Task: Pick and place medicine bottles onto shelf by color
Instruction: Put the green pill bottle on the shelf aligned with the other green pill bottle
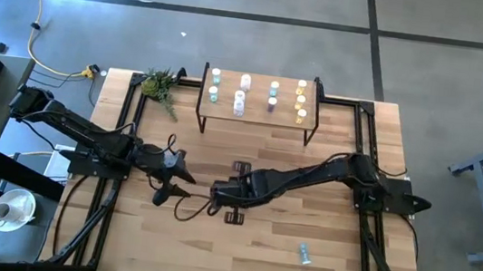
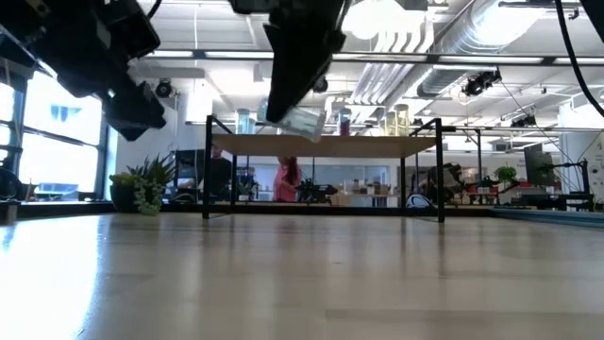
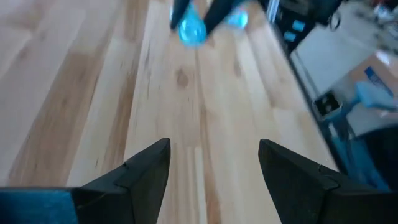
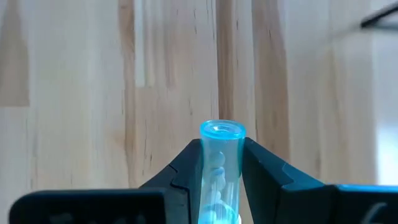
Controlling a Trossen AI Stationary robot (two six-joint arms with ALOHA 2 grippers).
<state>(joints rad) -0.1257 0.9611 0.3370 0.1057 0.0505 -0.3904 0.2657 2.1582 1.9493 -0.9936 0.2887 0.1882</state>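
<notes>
Slatted wood tabletop, right gripper clamping translucent blue cylindrical bottle, left gripper wide.

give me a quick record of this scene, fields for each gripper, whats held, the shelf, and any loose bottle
right gripper: over the middle of the table, fingers shut on a light blue bottle
held bottle: raised off the tabletop
left gripper: left of the right gripper, fingers open, holding nothing
shelf: at the far edge of the table, bottles standing on it in about four columns
loose bottle: one lying on its side on the table near the front right
plant: left of the shelf
</notes>
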